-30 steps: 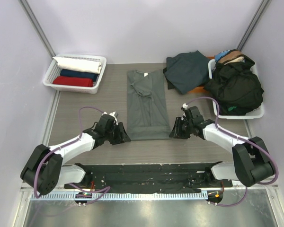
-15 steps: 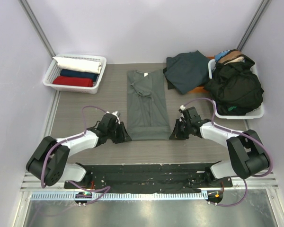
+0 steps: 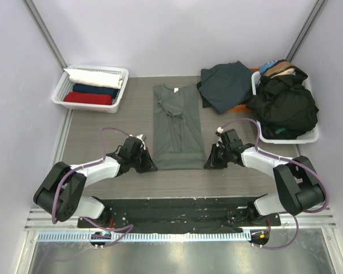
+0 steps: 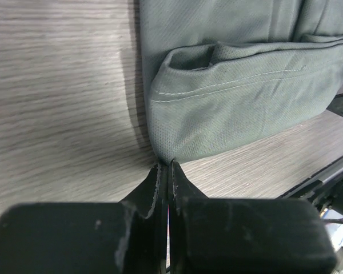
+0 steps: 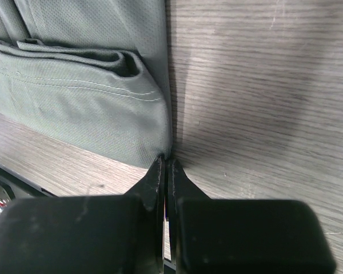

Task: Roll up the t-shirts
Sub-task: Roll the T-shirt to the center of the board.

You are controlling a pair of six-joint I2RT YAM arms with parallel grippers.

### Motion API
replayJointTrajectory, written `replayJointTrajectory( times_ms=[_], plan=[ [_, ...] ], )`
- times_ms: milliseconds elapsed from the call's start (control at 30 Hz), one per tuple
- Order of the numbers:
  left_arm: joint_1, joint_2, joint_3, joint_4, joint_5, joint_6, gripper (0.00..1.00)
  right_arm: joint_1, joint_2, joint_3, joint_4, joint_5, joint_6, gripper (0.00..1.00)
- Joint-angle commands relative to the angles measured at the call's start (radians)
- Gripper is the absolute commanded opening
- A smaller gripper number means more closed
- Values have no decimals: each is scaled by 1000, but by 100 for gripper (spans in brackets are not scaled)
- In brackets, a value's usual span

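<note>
Grey-green t-shirt (image 4: pixel 240 108) (hem) in left hand (image 4: pixel 166 165).

Matt fine-knit cotton cloth, stitched hem: grey-green t-shirt (image 4: pixel 240 97). Matt grey wood-grain laminate, faintly streaked: tabletop (image 4: pixel 57 103). White plastic lattice, slight sheen: left basket (image 3: pixel 62 87).

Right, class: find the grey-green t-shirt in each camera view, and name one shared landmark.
Top external: grey-green t-shirt lies flat at mid-table.
Left wrist: its near corner, upper right.
Right wrist: its other near corner, upper left.
Shared landmark: the wood-grain table beneath it.
</note>
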Motion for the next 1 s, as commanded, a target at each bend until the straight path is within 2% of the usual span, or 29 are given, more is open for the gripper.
replayJointTrajectory(
  times_ms=[0, 500, 600, 967],
  plan=[
    [-3, -66, 0, -80, -50, 32, 0, 6, -48, 0, -35, -1, 7, 1],
    [-19, -242, -95, -124, 39, -34, 0, 11, -261, -90, -115, -51, 56, 1],
    [-19, -265, -75, -146, 66, -41, 0, 11, -280, -70, -136, -50, 56, 1],
    [-11, -192, 71, -253, 109, -55, 0, 13, -223, 35, -159, -56, 51, 1]
  ],
)
